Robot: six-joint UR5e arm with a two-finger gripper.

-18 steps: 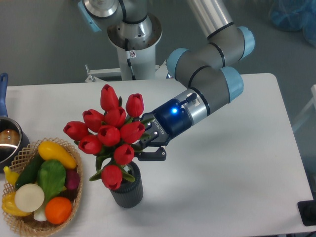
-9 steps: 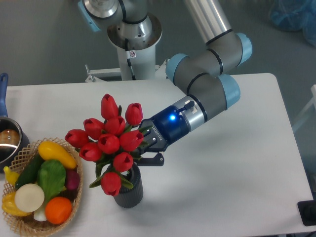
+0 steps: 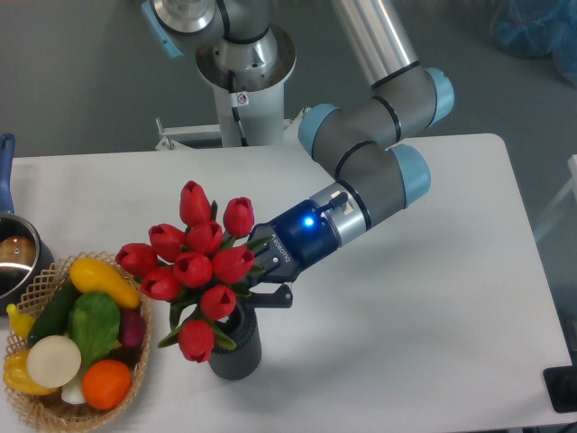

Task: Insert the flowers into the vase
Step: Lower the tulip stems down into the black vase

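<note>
Gripper: my gripper (image 3: 260, 276) is clamped on the flowers (image 3: 194, 266) at the stems
Flowers: red buds crowd directly above the vase (image 3: 236, 341); stems seemingly entering its mouth
Progress: I judge insertion nearly done; lowering and release remain

basket (image 3: 36, 410) crowds vase (image 3: 239, 347) left; right open
</note>
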